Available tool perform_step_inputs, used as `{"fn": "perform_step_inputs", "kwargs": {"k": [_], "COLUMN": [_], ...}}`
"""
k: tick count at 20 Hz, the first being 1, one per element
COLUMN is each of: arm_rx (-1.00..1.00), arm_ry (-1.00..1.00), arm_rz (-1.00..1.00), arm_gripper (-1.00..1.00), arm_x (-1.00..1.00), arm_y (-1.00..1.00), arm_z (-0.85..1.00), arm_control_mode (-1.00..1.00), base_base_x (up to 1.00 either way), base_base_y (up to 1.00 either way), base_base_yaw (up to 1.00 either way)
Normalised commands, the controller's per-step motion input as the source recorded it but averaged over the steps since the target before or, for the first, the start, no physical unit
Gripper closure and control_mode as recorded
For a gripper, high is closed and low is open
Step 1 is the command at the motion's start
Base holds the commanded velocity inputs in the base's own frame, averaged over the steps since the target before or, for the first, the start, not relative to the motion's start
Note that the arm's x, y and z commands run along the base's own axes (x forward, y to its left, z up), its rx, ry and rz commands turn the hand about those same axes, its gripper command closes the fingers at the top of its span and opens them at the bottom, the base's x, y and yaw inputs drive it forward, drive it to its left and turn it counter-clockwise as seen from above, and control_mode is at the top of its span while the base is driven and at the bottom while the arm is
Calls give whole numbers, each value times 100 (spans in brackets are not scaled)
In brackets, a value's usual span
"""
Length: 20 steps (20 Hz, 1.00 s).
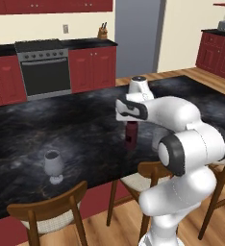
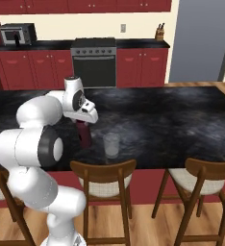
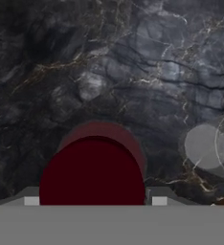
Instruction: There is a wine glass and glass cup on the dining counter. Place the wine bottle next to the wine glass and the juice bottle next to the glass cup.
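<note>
Hand (image 3: 92,201) at lower centre, pinching the juice bottle (image 2: 85,134) upright on the worktop (image 1: 85,129) — glass cup (image 2: 111,145) just beside, right.

The juice bottle (image 1: 130,136), tall, slim and dark red, stands upright on the dining counter (image 1: 32,139), a long black top with grey veins over a red base. From above, its round dark red cap (image 3: 92,174) shows against the marble. Just beside it in the right base view stands the glass cup (image 2: 111,145), a small clear straight-sided tumbler, upright and apart from the bottle. The wine glass (image 1: 53,166), pale grey with a rounded bowl, short stem and flat foot, stands upright near the counter's front edge, well apart from the bottle.
</note>
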Motion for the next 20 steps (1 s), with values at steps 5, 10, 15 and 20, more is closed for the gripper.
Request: {"fn": "perform_step_inputs", "kwargs": {"k": [5,10,15,20], "arm_rx": [1,4,1,0], "arm_ry": [0,3,4,0], "arm_rz": [-5,-4,-3,-3], "arm_gripper": [100,100,100,100], "arm_x": [0,0,-5,-9], "arm_y": [-23,-24,-17,-15], "arm_z": [0,0,0,0], "arm_control_mode": [-100,-100,-100,-100], "base_base_x": [0,0,0,0], "base_base_y": [0,0,0,0], "base_base_yaw": [0,0,0,0]}}
